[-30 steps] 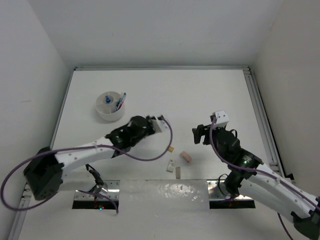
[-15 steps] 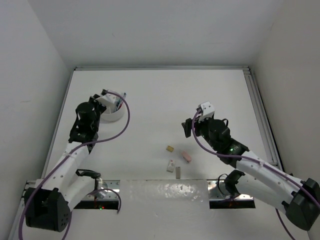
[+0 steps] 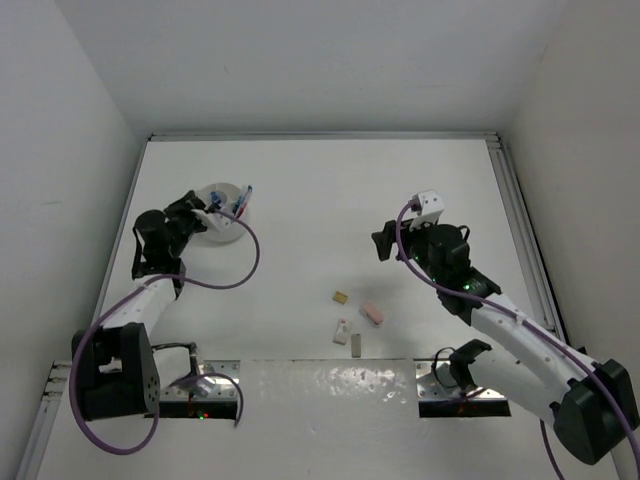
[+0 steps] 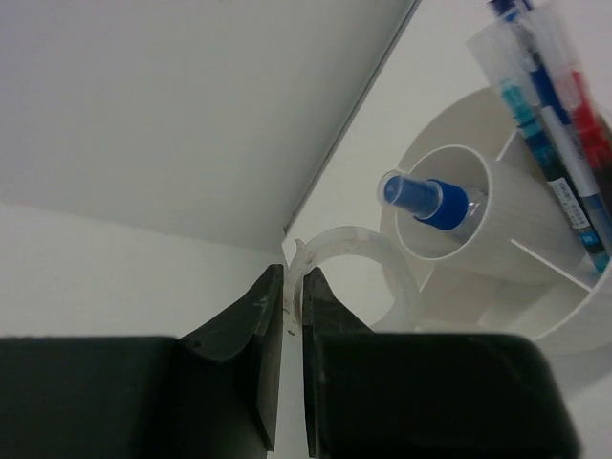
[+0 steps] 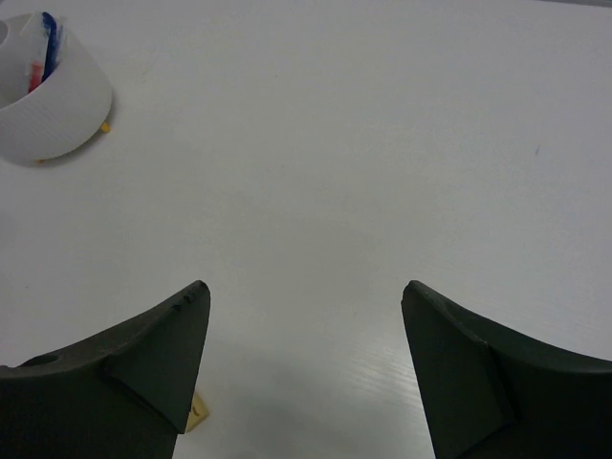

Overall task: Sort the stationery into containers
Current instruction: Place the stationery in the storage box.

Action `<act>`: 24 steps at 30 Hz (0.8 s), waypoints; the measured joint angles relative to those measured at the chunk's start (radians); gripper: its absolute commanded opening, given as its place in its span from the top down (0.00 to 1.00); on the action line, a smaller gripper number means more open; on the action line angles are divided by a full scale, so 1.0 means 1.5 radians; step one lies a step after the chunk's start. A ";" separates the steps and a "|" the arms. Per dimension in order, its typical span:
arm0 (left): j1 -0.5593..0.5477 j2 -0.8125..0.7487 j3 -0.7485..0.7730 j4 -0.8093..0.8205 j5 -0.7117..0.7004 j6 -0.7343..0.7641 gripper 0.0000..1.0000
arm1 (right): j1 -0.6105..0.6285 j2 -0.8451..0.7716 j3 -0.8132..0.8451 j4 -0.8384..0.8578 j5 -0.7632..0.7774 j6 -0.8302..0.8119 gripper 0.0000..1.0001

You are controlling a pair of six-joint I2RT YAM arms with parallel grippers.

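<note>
Roughly mid-task, w/ a placing step in hand; L gripper (image 4: 293,287) was clenched on the wall of the clear tape ring (image 4: 349,234), pinched edge-on between the jaws; ring hung just beside the tub (image 3: 218,234), at its left side in the top view, not yet over any compartment; couldn't tell if ring touched the tub wall. Tub sat at far left of the table (image 3: 300,190); blue-capped bottle (image 4: 426,198) stood tilted in the round centre compartment; pens (image 4: 550,105), blue + red, leaned in an outer compartment. R gripper (image 5: 304,287) hovered w/ jaws wide apart and nothing between them, over bare table at mid-right, well apart from the tub. Loose items lay near front centre: tan block (image 3: 341,297), pink eraser (image 3: 372,314), white eraser (image 3: 342,331), plus one small pale piece (image 3: 356,343), type unclear; tan block peeked out beside R's finger in the wrist view. Judgement: L's next move prob. calls for carrying the ring over the rim to a free compartment, then letting go; ring looks thin + light, so it could cling to a pad or catch on a divider. R prob. needs to drop toward the loose group, tan block nearest, w/ jaws squared across it; pieces lie close together, so a neighbour could get nudged.
</note>
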 measured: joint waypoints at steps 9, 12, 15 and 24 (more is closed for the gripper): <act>0.049 0.049 -0.031 0.023 0.191 0.201 1.00 | -0.052 0.031 0.004 -0.004 -0.025 0.029 0.21; 0.053 0.071 -0.053 0.040 0.213 0.235 1.00 | -0.061 0.043 0.011 -0.010 -0.037 0.038 0.22; 0.058 0.098 -0.056 0.052 0.227 0.259 1.00 | -0.068 0.058 0.025 -0.014 -0.045 0.046 0.22; 0.062 0.179 -0.056 0.134 0.247 0.280 1.00 | -0.077 0.098 0.057 -0.014 -0.070 0.064 0.23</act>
